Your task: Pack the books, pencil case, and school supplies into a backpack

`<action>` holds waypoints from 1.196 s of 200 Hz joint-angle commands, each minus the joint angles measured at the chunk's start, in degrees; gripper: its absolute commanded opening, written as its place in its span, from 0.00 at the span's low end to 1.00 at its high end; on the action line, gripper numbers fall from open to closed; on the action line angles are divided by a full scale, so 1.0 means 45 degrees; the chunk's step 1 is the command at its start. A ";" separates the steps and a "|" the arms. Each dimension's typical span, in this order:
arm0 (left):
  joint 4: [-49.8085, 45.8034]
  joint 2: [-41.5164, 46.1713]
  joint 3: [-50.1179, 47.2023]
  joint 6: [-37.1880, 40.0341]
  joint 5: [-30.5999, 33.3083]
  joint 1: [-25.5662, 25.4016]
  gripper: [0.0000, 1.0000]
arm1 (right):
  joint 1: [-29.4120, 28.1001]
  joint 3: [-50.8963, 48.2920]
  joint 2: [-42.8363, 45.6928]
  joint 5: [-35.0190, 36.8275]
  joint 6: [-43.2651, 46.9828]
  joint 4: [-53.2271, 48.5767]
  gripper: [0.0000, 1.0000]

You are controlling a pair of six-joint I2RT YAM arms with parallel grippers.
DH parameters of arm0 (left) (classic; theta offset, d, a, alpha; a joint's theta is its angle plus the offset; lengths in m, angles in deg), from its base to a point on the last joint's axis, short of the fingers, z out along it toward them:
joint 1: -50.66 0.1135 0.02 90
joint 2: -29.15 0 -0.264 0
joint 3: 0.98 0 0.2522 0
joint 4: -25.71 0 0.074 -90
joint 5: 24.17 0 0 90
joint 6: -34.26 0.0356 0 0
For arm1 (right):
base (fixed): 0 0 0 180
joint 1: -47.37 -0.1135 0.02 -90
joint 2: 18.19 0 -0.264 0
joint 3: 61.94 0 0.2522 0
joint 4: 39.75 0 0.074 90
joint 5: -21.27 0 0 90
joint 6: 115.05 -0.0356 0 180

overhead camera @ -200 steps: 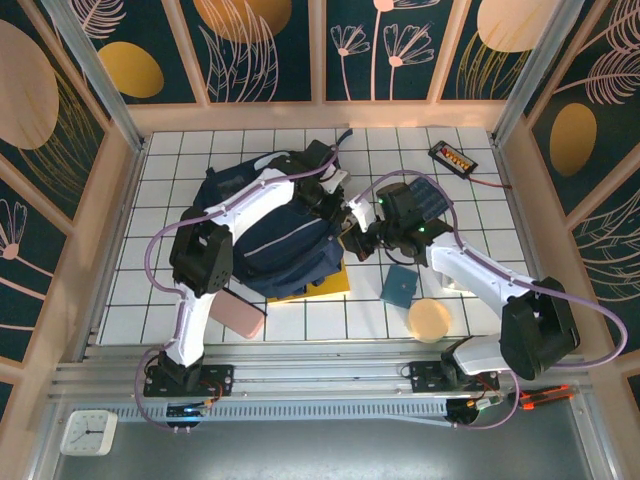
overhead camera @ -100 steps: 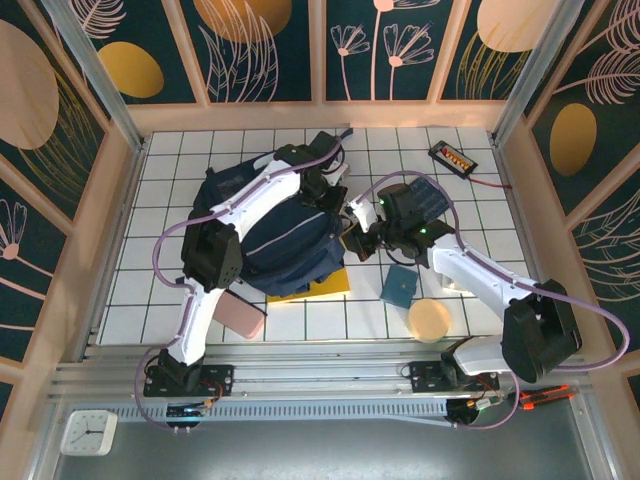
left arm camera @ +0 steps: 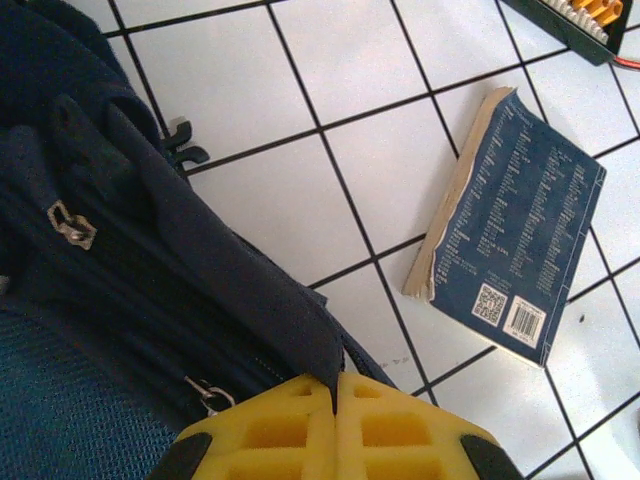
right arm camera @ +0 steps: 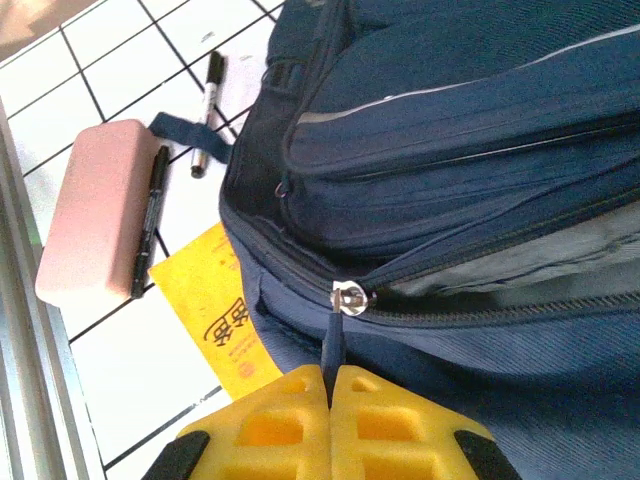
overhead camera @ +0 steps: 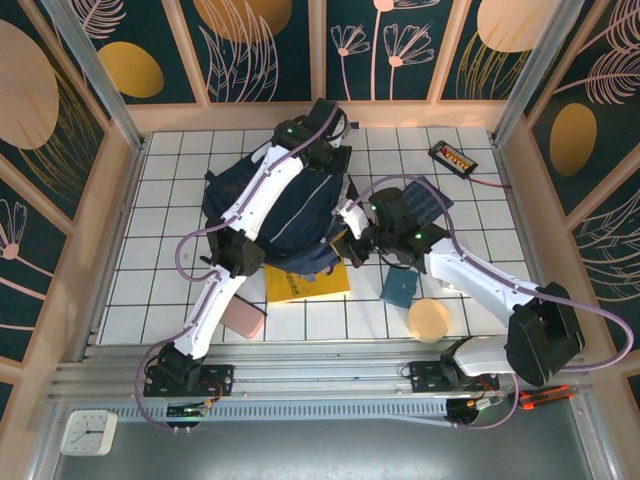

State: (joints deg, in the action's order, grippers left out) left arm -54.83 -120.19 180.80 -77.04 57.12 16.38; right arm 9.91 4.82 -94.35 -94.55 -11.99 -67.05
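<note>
Roughly centred on the white tiled table (overhead camera: 170,200), the backpack (overhead camera: 290,215) leaves bare tiles along its left side and at the far right corner. Wooden walls (overhead camera: 118,225) hem the table on three sides, and a metal rail (overhead camera: 320,378) runs along the near edge. The yellow book (overhead camera: 312,283) lies partly under the backpack's near side, and the navy book (left arm camera: 520,250) lies flat just right of it, with a black device with orange buttons (overhead camera: 452,157) beyond. Near the rail sit the pink pencil case (right arm camera: 90,215) with a black pen (right arm camera: 150,220) lying against it, the teal pad (overhead camera: 398,287) and a tan disc (overhead camera: 430,320). The left gripper (left arm camera: 337,378) has its yellow fingers pressed together on a fold of the backpack's fabric at the far side. The right gripper (right arm camera: 330,372) is clamped on the zip pull (right arm camera: 333,335) hanging from the slider on the backpack's right side.
</note>
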 commanded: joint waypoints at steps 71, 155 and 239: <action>0.0503 0.0349 0.0465 -0.2595 -0.0031 0.0253 0.00 | -0.3117 0.0973 -0.3006 0.0677 -0.0433 0.2751 0.00; -0.2752 0.1368 -0.1516 -0.0061 0.3677 -0.0133 0.34 | -0.1639 -0.1245 -0.0360 -0.0211 -0.1125 0.3786 0.00; -0.1567 0.4905 -0.9407 0.0136 0.5183 -0.0136 0.40 | -0.1258 -0.1318 -0.0477 -0.0568 -0.1159 0.3902 0.00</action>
State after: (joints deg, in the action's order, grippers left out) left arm -61.96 -105.50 152.04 -74.42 77.16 15.46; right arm 3.49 -0.74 -97.85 -94.53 -16.47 -53.83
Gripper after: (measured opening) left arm 0.394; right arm 0.052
